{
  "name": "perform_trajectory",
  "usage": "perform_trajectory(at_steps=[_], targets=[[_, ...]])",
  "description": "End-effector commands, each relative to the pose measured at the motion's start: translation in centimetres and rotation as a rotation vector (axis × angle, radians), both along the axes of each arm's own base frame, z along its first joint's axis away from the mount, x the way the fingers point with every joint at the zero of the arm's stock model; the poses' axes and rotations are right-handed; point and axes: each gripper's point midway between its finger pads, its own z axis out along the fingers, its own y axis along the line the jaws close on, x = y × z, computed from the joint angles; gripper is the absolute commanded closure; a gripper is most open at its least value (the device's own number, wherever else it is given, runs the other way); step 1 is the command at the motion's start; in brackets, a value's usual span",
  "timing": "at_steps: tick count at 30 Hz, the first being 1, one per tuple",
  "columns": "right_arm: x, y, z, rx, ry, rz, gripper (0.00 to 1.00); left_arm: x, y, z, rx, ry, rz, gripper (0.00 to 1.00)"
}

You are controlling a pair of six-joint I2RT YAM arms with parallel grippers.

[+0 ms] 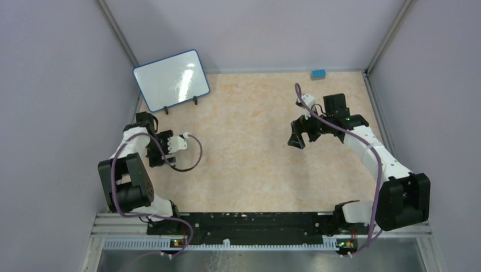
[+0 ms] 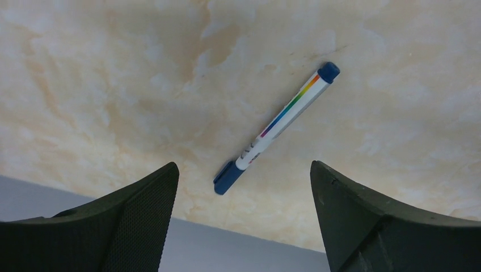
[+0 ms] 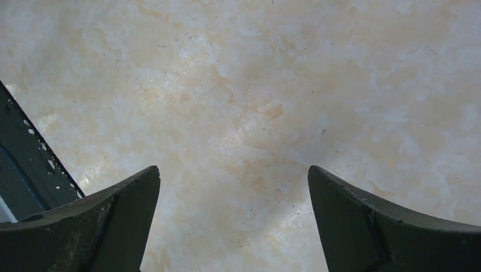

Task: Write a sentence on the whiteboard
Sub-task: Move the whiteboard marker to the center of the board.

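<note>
The whiteboard [image 1: 172, 80] stands tilted on its black clip feet at the back left, against the wall. Its face shows only glare, and I see no sentence on it. A white marker with a rainbow stripe and blue cap [image 2: 276, 129] lies on the table in the left wrist view, just beyond the fingertips. In the top view the left arm hides it. My left gripper [image 1: 159, 156] [image 2: 244, 165] is open and empty above the marker, near the left wall. My right gripper [image 1: 296, 137] [image 3: 233, 169] is open and empty over bare table.
A small blue block [image 1: 318, 73] sits at the back right by the wall. Grey walls close in the left, back and right sides. A dark strip [image 3: 25, 153] shows at the left edge of the right wrist view.
</note>
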Motion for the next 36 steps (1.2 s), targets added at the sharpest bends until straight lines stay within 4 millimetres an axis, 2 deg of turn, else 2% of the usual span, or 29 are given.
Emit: perform_trajectory(at_steps=[1, 5, 11, 16, 19, 23, 26, 32, 36], targets=[[0.6, 0.2, 2.0, 0.004, -0.057, 0.023, 0.02, 0.5, -0.2, -1.5, -0.015, -0.001, -0.08, 0.11], [0.8, 0.0, 2.0, -0.005, -0.058, 0.012, 0.02, 0.2, -0.6, -2.9, -0.044, 0.039, -0.083, 0.13], [0.7, -0.2, 1.7, -0.017, -0.059, 0.008, 0.02, -1.0, -1.1, -4.6, -0.067, 0.086, -0.087, 0.25], [0.7, -0.3, 1.6, -0.021, -0.06, 0.011, 0.02, -1.9, -2.1, -5.1, -0.11, 0.11, -0.09, 0.47], [0.7, -0.4, 1.6, -0.023, -0.064, 0.008, 0.02, -2.6, -3.5, -5.2, -0.137, 0.124, -0.103, 0.58], [0.8, -0.5, 1.7, 0.002, -0.062, 0.005, 0.02, -3.8, -6.4, -5.5, -0.155, 0.178, -0.107, 0.72], [0.9, -1.0, 1.8, 0.037, -0.045, -0.007, 0.02, -4.6, -9.4, -5.6, -0.179, 0.226, -0.117, 0.83], [1.2, -2.5, 2.9, 0.097, -0.037, -0.05, 0.02, -4.2, -16.3, -4.0, -0.272, 0.265, -0.089, 1.0], [1.6, -3.4, 3.6, 0.11, -0.062, -0.091, 0.02, -3.0, -21.6, -2.6, -0.303, 0.286, -0.026, 1.0]])
